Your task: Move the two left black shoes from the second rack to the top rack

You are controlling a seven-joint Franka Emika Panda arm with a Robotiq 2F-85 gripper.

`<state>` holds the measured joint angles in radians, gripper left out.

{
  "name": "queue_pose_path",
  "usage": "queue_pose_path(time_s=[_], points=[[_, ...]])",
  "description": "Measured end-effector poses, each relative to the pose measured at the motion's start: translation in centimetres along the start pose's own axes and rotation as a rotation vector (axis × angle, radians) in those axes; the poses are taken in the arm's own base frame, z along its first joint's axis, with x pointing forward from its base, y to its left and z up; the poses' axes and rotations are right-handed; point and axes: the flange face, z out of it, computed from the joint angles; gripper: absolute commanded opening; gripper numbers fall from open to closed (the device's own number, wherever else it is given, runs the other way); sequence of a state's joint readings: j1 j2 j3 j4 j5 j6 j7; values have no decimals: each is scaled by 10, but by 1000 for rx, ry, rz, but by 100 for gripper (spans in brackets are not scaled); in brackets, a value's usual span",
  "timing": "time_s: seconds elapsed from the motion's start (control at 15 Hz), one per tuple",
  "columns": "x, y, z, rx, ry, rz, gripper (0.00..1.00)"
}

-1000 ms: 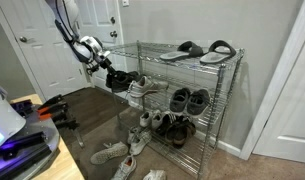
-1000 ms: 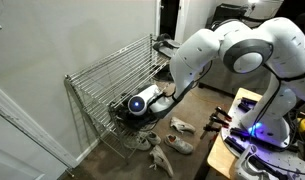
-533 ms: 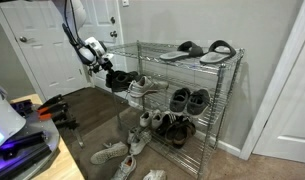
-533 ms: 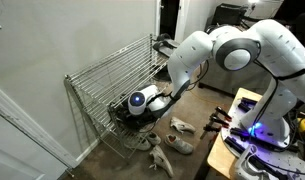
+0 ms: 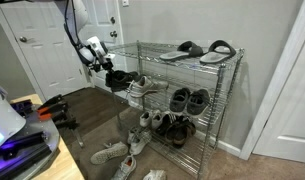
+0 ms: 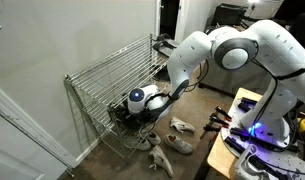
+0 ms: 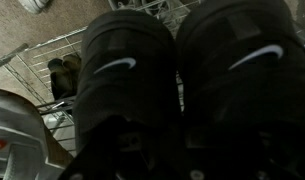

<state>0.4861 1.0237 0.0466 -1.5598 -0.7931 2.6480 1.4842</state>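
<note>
Two black shoes (image 7: 127,95) seemingly in gripper (image 5: 100,67); slides (image 5: 184,49) on top rack (image 5: 150,50).

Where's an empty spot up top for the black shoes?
The top rack is bare at the end nearest the black shoes in the gripper. Its other end holds the slides; the second rack below is crowded.

Soft, even indoor light in both exterior views; the wrist view is dim, close and blurred.
</note>
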Motion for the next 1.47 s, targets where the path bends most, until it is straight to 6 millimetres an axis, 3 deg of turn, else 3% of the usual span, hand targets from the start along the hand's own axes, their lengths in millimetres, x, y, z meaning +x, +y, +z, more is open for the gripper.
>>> queue_pose_path(time_s=[0.2, 0.47, 0.8, 1.0, 1.47], points=[[2, 1, -1, -2, -4, 17, 5], [-6, -7, -11, 9, 24, 11, 5], [-48, -23, -55, 42, 210, 13, 6], [-74, -21, -69, 39, 308, 24, 6], [-118, -4, -77, -88, 441, 103, 6]])
